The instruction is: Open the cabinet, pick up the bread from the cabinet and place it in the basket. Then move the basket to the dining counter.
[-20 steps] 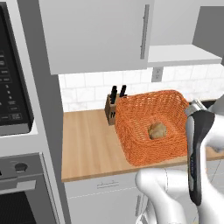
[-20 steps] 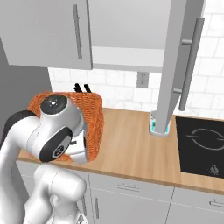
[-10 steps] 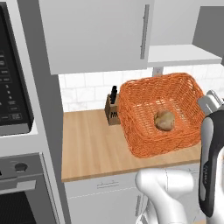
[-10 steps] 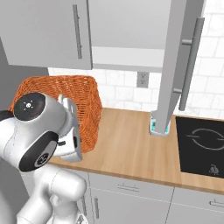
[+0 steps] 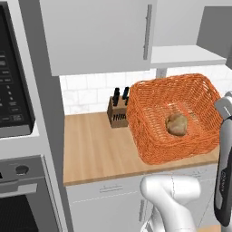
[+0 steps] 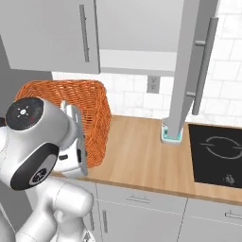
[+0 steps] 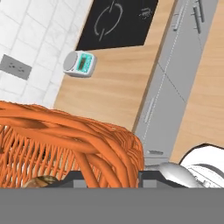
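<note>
Wood worktop point(image 5: 97, 149) w/ white tile behind, knife block point(image 5: 117, 113) at the back. Basket point(image 5: 174, 115) is tipped up off the worktop, open side facing out, bread point(image 5: 177, 124) sitting inside. Gripper point(image 7: 109, 177) clamped on the basket's wicker rim, a finger each side. Cabinet point(image 6: 194, 71) door swung open, small scale point(image 6: 170, 134) below it, hob point(image 6: 218, 154) to the rt.

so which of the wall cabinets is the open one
The narrow cabinet nearest the hob: its door juts out edge-on, baring the white shelf. The wider cabinet beside it has its door shut flat.
</note>
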Available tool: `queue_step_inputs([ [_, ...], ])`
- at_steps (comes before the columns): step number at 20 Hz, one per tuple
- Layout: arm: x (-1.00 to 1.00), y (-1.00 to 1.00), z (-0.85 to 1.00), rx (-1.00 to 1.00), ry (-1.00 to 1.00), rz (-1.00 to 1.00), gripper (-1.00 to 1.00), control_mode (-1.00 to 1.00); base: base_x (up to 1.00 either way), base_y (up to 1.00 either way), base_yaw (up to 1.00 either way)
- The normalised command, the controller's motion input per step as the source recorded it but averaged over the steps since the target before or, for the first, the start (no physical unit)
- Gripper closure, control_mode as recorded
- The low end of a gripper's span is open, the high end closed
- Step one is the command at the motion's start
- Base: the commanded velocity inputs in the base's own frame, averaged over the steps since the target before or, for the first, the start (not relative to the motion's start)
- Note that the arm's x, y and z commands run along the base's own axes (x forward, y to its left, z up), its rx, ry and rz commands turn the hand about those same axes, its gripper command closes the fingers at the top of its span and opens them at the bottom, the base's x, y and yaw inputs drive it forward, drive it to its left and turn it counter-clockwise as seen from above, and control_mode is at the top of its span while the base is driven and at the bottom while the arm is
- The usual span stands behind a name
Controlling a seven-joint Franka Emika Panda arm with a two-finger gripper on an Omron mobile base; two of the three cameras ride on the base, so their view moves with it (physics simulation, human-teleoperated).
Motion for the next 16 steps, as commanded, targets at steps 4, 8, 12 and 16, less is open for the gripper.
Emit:
queue_step_inputs([
  [4,0.0,0.0,0.0,0.0,0.0,0.0,1.0,1.0,-1.0,0.43,-0.2],
  [8,0.0,0.0,0.0,0.0,0.0,0.0,1.0,1.0,-1.0,0.59,-0.15],
  [12,0.0,0.0,0.0,0.0,0.0,0.0,1.0,1.0,-0.9,0.03,-0.55],
  [16,0.0,0.0,0.0,0.0,0.0,0.0,1.0,1.0,-0.13,0.07,-0.98],
])
